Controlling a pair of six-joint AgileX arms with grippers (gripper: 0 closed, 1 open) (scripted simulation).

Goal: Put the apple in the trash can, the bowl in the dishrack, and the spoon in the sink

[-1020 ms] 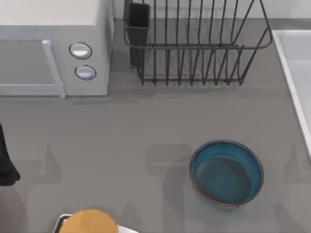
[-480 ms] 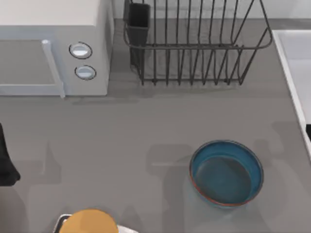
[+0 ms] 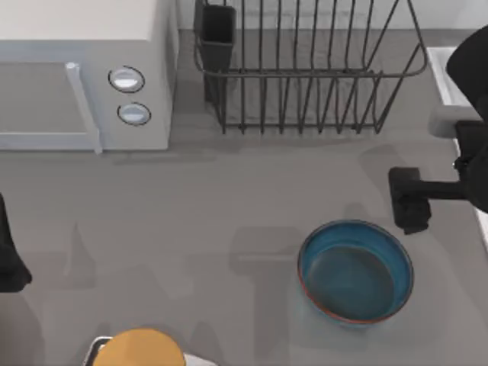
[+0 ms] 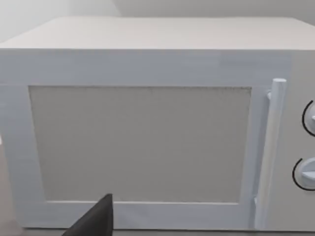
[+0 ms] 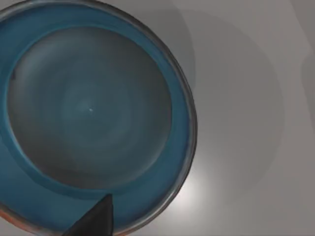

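Note:
The blue bowl [image 3: 355, 272] with its reddish-brown rim stands upright and holds nothing, at the table's front right. My right gripper [image 3: 409, 204] hangs just beyond the bowl's far right rim, apart from it, its arm reaching in from the right edge. The right wrist view looks straight down into the bowl [image 5: 88, 118]. The dark wire dishrack [image 3: 305, 72] stands at the back centre with its utensil cup [image 3: 218, 34] at the back left corner. The sink [image 3: 438, 76] lies at the right edge, partly under the right arm. The apple, the spoon and the trash can are out of view.
A white microwave-like box [image 3: 84, 72] with two round knobs fills the back left, and the left wrist view faces its door [image 4: 140, 142]. An orange-yellow round thing [image 3: 141, 349] sits at the front left edge. My left arm [image 3: 8, 255] is parked at the left edge.
My right arm has come in from the right edge and moved left, its gripper now beside the bowl's far right rim. The bowl and the left arm have not moved.

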